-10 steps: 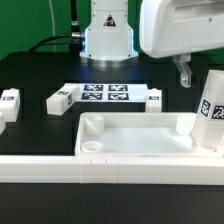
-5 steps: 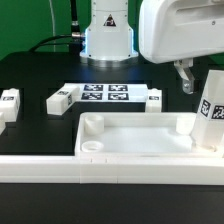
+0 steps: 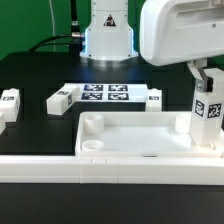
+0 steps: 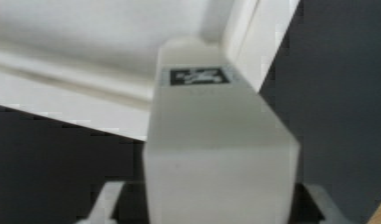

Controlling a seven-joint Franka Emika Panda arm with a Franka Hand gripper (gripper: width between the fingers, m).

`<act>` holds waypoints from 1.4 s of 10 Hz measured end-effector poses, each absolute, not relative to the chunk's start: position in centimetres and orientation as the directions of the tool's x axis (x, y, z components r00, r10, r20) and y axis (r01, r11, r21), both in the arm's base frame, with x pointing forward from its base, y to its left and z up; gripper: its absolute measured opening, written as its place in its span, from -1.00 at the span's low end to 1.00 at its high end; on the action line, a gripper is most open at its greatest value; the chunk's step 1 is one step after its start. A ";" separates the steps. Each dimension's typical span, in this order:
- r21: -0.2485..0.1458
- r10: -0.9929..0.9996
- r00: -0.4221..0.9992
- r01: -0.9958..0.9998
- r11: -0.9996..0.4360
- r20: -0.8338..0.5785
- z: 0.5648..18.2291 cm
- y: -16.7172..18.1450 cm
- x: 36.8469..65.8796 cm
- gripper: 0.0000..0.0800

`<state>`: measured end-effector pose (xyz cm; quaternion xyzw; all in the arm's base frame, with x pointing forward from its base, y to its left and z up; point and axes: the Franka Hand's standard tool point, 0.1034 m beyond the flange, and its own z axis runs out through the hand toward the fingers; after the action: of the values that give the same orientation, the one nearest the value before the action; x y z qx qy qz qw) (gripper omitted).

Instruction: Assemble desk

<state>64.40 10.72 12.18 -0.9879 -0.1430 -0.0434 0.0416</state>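
hand [image 3: 203, 72] is clamped on a tagged leg [image 3: 208, 112], standing upright at the desk top [image 3: 140, 131] corner, exterior view's right edge. leg-fitting step i reckon. next it needs seating straight, then twisting in.

Wrist cam mostly filled by one white leg [image 4: 213, 150], square-section, running straight away from camera. Small black-and-white tag [image 4: 201, 76] on face near far end, too blurry to read pattern. Gripper [image 4: 213, 208] straddles near end of leg, grey fingers [image 4: 109, 205] peeking out either side, look snug against it. Past leg: white desk top [image 4: 80, 55], raised rim running diagonally. Leg's far end sits by its corner; touching or not, can't tell. Black table [image 4: 30, 165] either side of leg.
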 end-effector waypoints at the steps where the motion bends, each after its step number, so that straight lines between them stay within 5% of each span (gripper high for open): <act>1: -0.070 0.279 0.955 0.286 -0.956 0.097 12.2 10.7 64.4 -0.28; 4: -0.072 0.258 0.961 0.265 -0.962 0.096 12.2 10.6 64.4 -0.28; 9: -0.114 -0.243 0.964 -0.232 -0.966 0.105 12.0 9.5 64.5 -0.27; 14: -0.136 -0.486 0.871 -0.474 -0.870 0.071 12.0 8.8 64.6 -0.27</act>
<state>64.57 8.83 12.01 -0.9655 0.2487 -0.0514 0.0570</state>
